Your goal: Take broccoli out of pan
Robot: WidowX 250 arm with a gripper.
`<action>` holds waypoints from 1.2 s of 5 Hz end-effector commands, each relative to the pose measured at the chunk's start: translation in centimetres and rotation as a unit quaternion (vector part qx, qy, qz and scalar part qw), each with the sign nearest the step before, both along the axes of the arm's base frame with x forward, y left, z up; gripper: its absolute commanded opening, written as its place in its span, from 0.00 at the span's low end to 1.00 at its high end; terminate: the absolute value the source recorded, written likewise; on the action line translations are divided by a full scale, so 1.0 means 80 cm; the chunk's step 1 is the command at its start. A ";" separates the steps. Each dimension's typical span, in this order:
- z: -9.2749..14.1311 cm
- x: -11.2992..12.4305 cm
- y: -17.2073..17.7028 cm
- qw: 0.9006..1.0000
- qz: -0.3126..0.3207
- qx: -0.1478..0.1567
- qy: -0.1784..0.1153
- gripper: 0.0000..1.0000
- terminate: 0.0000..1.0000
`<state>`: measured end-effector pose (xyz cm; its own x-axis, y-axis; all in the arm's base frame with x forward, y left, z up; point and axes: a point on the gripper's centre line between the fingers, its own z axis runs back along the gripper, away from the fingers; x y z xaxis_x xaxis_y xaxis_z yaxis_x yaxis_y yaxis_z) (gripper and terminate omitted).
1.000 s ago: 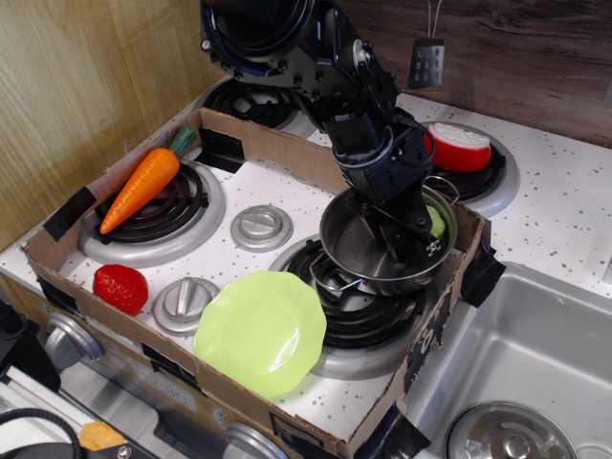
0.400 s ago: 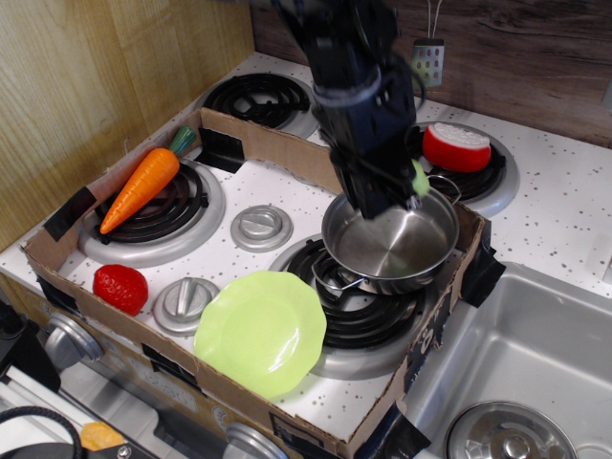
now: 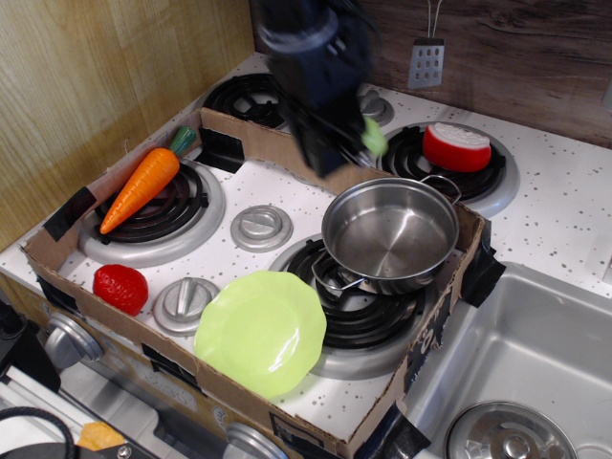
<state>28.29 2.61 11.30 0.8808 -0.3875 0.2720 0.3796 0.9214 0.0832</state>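
1. The gripper (image 3: 356,143) hangs above the stove, up and left of the pan (image 3: 390,234), blurred; its jaws are closed on the broccoli (image 3: 373,140), which shows as a pale-green lump at its right edge, in the air and clear of the pan.
2. The pan sits on the front right burner (image 3: 359,316), with nothing visible inside but its shiny floor.
3. A cardboard tray wall (image 3: 263,143) runs just beneath the gripper, between the back burners and the white stove top.
4. A lime-green plate (image 3: 260,331) lies just in front of the pan, overlapping the same burner.
5. A carrot (image 3: 142,186) lies across the left burner (image 3: 153,215); a strawberry (image 3: 120,288) rests in front of it near the tray edge.
6. Two grey caps (image 3: 261,228) (image 3: 186,303) sit between the burners.
7. A red-and-white toy (image 3: 457,146) sits on the back right burner, just behind the pan's far handle.
8. A small slotted spatula hangs on the back wall.
9. A sink (image 3: 526,363) lies to the right, cut off by the frame.
10. The arm's body is smeared by motion, so the fingers cannot be made out singly, and most of the broccoli is hidden.
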 end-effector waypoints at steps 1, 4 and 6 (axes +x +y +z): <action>-0.001 -0.029 0.041 0.998 0.020 0.025 -0.048 0.00 0.00; -0.090 -0.062 0.063 0.997 0.061 0.024 -0.039 0.00 0.00; -0.104 -0.054 0.074 0.997 0.070 0.019 -0.029 1.00 0.00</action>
<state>23.28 8.64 2.04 0.9204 -0.2695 0.2834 0.2483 0.9625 0.1090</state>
